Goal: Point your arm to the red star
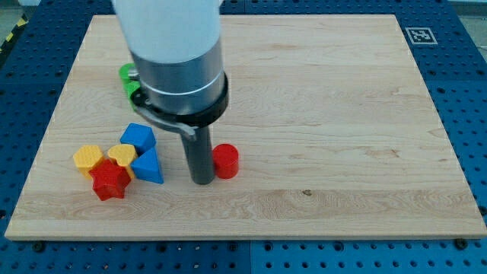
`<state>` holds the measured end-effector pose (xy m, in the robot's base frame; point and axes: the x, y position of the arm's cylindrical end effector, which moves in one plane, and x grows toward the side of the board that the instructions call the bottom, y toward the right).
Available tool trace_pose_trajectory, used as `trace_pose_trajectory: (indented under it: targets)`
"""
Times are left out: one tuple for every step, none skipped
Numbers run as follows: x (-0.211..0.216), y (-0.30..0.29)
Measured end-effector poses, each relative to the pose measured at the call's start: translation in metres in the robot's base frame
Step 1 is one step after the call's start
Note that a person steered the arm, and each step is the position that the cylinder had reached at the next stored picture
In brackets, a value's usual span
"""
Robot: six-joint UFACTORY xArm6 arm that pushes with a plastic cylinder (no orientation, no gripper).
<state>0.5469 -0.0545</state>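
Note:
The red star (109, 181) lies at the view's lower left, at the bottom of a cluster of blocks. My tip (202, 180) rests on the board well to the right of the star, just left of a red cylinder (225, 160) and touching or nearly touching it. A blue triangular block (149, 166) lies between my tip and the star.
A yellow hexagon-like block (88, 158) and a yellow heart-like block (122, 156) sit above the star. A blue block (138, 138) sits above the triangle. Green blocks (128, 79) are partly hidden behind the arm body (175, 53). The wooden board (342, 114) lies on a blue table.

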Motion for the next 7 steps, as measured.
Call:
trace_pose_trajectory:
  targets:
    - [0.0, 0.024]
    - [-0.006, 0.032]
    - [-0.017, 0.017]
    - [-0.019, -0.002]
    - [-0.019, -0.002]
    - [-0.018, -0.005]
    - [0.0, -0.032]
